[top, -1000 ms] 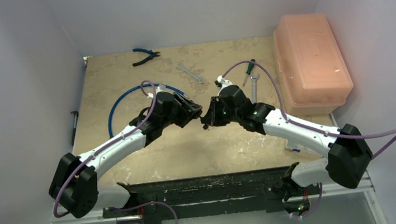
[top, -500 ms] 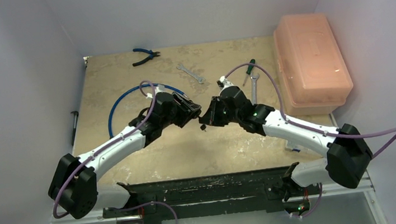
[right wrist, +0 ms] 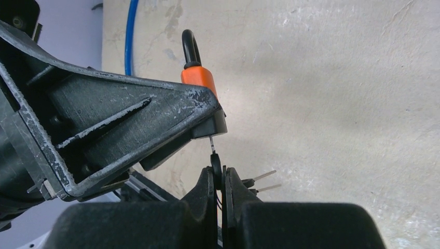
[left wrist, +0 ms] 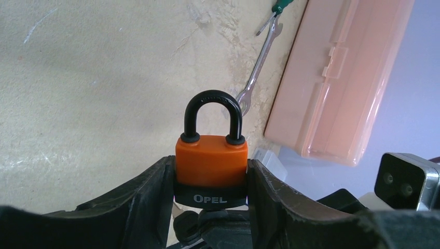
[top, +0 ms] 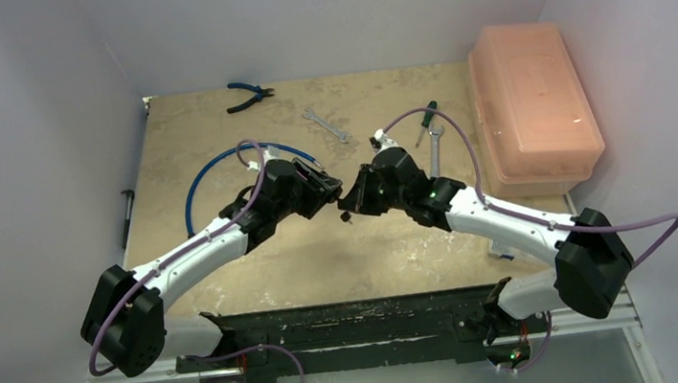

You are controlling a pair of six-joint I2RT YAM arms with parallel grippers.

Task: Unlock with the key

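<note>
My left gripper (left wrist: 210, 179) is shut on an orange padlock (left wrist: 210, 161) with a black base marked OPEL and a black shackle (left wrist: 212, 116) that is closed. My right gripper (right wrist: 220, 179) is shut on the black head of a key (right wrist: 215, 166). The key's thin blade (right wrist: 211, 143) runs up into the underside of the padlock (right wrist: 200, 80). Two spare keys (right wrist: 262, 181) hang off the same ring to the right of my right fingers. In the top view both grippers (top: 339, 194) meet nose to nose at the table's middle.
A pink plastic box (top: 531, 104) stands at the right edge. Two wrenches (top: 325, 126) and a green-handled screwdriver (top: 427, 116) lie behind the grippers. Blue pliers (top: 249, 94) lie at the back. A blue cable (top: 208, 173) loops at the left.
Both arms have crept a little to the left, the right gripper closing in on the left one. The grips have not changed.
</note>
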